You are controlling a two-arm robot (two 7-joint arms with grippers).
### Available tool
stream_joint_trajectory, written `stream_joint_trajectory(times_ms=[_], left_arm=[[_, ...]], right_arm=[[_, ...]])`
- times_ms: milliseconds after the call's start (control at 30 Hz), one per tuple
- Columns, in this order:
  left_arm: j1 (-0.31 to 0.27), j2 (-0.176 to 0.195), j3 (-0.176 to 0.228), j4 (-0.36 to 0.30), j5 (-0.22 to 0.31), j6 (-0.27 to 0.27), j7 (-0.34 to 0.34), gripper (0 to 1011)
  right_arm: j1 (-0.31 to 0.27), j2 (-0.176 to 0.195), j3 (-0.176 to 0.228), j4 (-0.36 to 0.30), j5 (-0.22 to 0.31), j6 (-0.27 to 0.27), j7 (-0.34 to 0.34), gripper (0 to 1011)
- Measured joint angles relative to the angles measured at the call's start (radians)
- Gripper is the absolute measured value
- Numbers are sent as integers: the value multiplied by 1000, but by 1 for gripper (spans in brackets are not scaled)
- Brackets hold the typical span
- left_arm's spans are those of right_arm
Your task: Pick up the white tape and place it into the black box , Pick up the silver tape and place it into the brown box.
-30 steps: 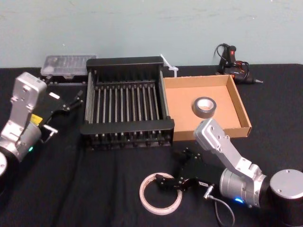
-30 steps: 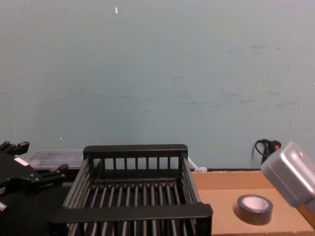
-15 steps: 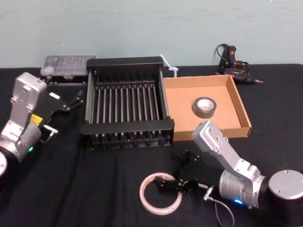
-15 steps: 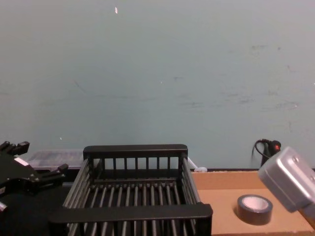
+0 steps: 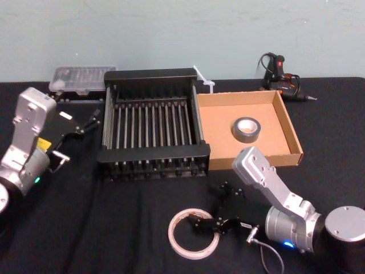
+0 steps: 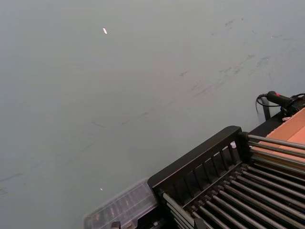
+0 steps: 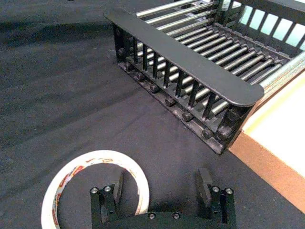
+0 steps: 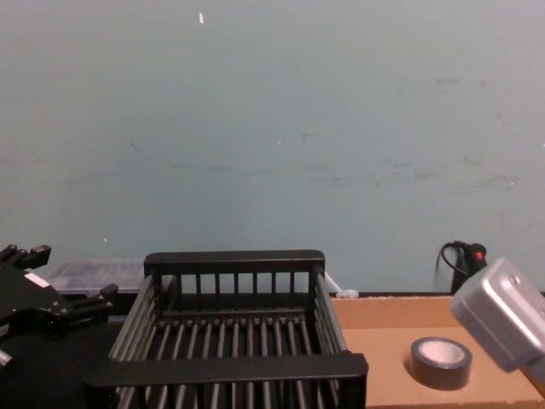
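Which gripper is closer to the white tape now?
Right. The right gripper, open, straddles the near-right rim of the white tape; the left gripper is far off, beside the black box.

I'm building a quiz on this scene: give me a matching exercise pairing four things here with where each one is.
Things:
1. white tape
2. silver tape
3. right claw
4. left claw

Places:
A. inside the brown box
B. flat on the black cloth, in front of the black box
C. beside the black box's left wall
D. low at the white tape's rim

Pairs: 1-B, 2-A, 3-D, 4-C
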Motion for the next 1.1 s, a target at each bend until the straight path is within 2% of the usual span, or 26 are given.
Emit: stream_joint_trajectory(times_ms=[1100], left_arm=[[0,0,0,0,0,0,0,1001]], right_arm=[[-4,0,7,1,-2,10,1,1002]])
